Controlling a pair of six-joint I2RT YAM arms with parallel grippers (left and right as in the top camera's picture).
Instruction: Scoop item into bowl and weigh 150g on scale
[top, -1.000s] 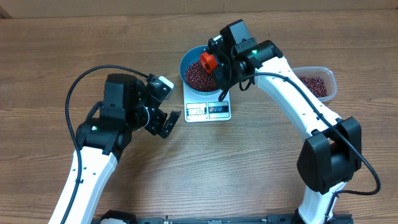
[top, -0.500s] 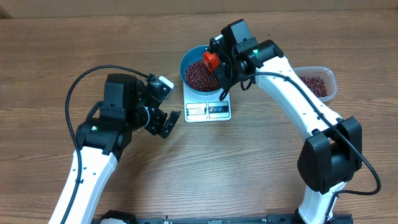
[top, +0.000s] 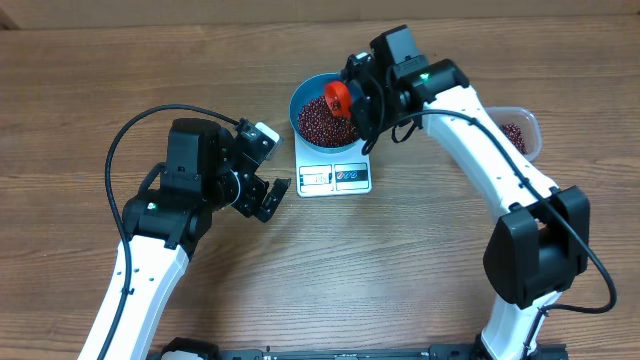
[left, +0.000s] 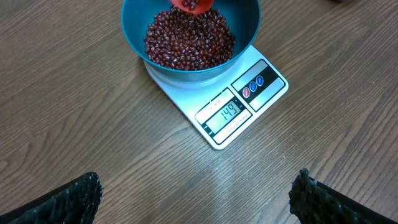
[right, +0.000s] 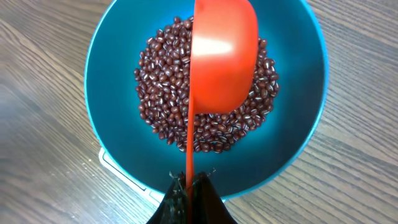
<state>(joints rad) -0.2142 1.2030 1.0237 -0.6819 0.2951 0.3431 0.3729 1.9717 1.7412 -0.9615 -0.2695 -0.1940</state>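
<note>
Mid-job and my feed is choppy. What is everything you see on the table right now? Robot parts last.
beans in the bowl: one heap, dark red-brown, covering the bowl's bottom
bowl: one, teal-blue, standing on the scale
scale: one, white, mid-table, display reads 149
scoop: one, orange-red, above the beans in the bowl
tub: one, clear, right of the scale, partly hidden behind the right arm
beans in the tub: some, dark red-brown
table: one, brown wood
left gripper: one, black, open and empty, left of the scale
right gripper: one, black, shut on the scoop's handle, over the bowl
</note>
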